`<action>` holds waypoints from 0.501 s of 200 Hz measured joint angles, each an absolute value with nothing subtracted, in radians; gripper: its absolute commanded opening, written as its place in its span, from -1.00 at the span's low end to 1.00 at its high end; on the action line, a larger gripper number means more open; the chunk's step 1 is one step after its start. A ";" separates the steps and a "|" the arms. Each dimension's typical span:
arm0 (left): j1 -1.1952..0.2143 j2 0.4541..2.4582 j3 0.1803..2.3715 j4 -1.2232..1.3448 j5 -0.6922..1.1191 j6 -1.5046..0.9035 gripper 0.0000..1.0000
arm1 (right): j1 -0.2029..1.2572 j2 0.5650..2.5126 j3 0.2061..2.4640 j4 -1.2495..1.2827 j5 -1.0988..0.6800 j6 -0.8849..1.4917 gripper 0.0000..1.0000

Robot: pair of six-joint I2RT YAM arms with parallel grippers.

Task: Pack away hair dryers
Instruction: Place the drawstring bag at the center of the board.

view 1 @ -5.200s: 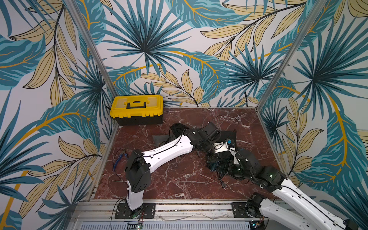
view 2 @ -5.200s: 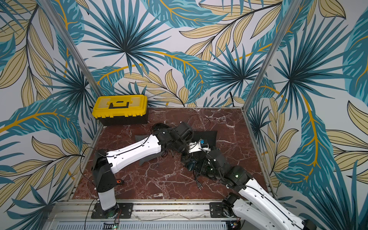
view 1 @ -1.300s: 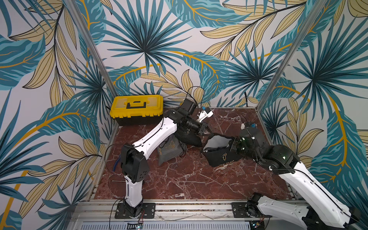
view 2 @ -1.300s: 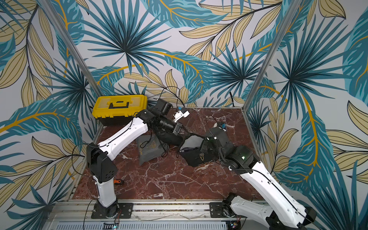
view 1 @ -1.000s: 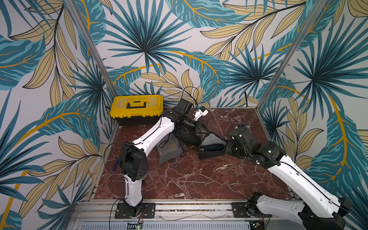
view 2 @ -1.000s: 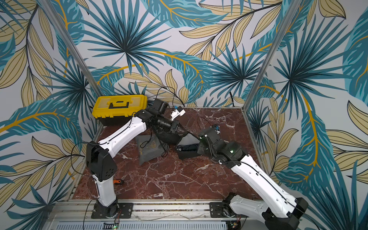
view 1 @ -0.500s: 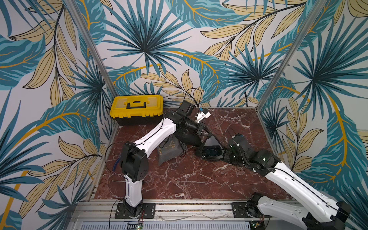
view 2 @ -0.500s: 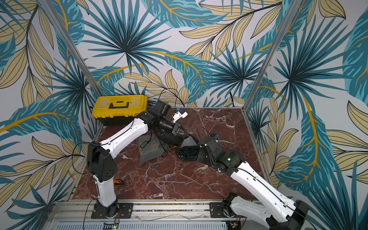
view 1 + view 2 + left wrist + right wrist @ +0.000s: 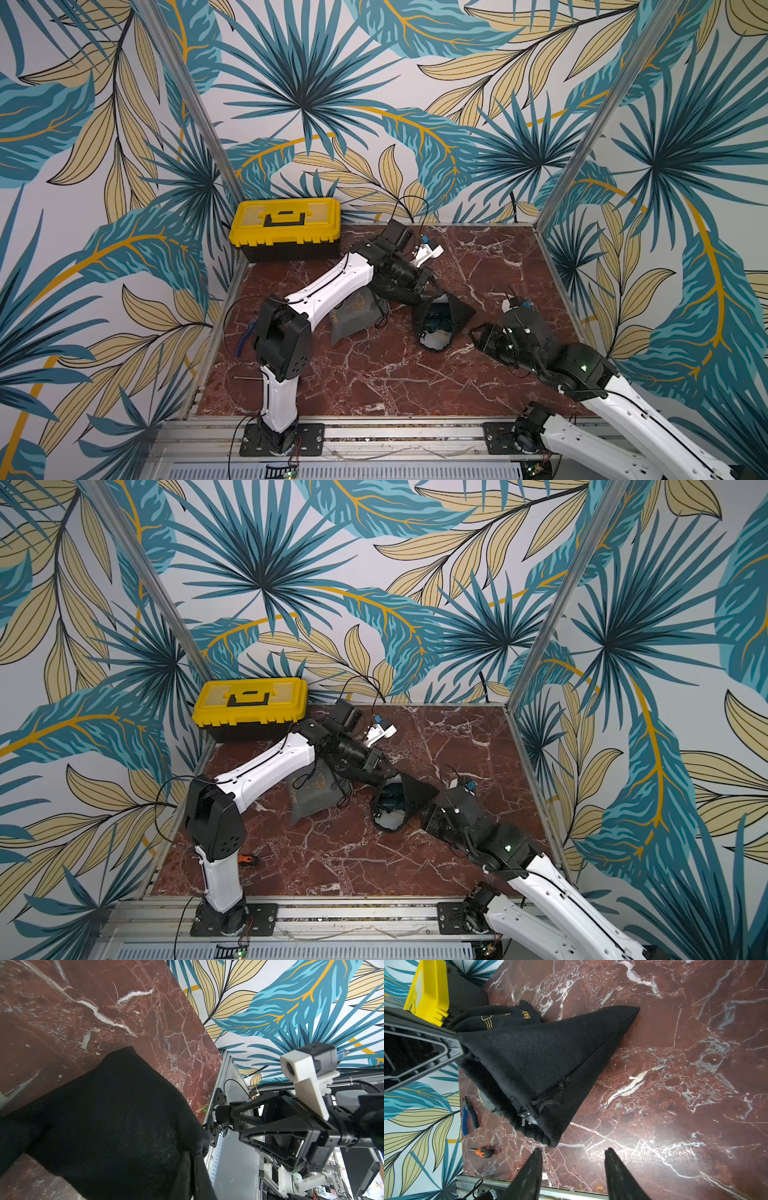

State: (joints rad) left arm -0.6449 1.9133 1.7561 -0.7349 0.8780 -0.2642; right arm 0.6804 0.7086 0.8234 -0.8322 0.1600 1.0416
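Starting big: the red marble desk [image 9: 374, 382] has a yellow toolbox [image 9: 286, 226] parked in the far left corner, nothing to do with us.

Mid-desk is the black pouch [image 9: 457, 309]. The left fingers [image 9: 455, 1048] are clamped on its top edge, so it hangs like a tent with the mouth drooping toward the near side. The right fingers [image 9: 478, 334] sit just right of that mouth, parted about halfway, empty and not touching the cloth. A grey pouch [image 9: 353, 320] lies flat just left of the black one; we can't tell what's in it.

A dark teal hair dryer [image 9: 390, 802] shows inside the black pouch's mouth. We can't see the other hair dryers anywhere. Its plug [image 9: 526, 1120] seems to poke out right at the hem, next to the drawstring [image 9: 548, 1103].

So we reckon the step is closing this pouch. To do it well, we'd keep the left pinch high so the dryer's weight stays low in the pouch. We'd nudge the plug in first, then take the drawstring knot, not the hem, and pull away from the left fingers.

The pliers [image 9: 468, 1113] and screwdriver [image 9: 483, 1152] by the left edge are well apart, so we ignore them.
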 measured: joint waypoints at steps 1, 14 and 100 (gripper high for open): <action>-0.645 1.913 1.756 -0.735 0.878 -0.264 -1.00 | 0.680 0.705 0.818 -0.826 0.159 1.046 0.02; -0.650 1.913 1.756 -0.733 0.878 -0.262 -1.00 | 0.680 0.688 0.772 -0.776 0.149 1.076 0.03; -0.659 1.912 1.745 -0.729 0.875 -0.254 -1.00 | 0.677 0.709 0.718 -0.604 0.217 1.208 0.02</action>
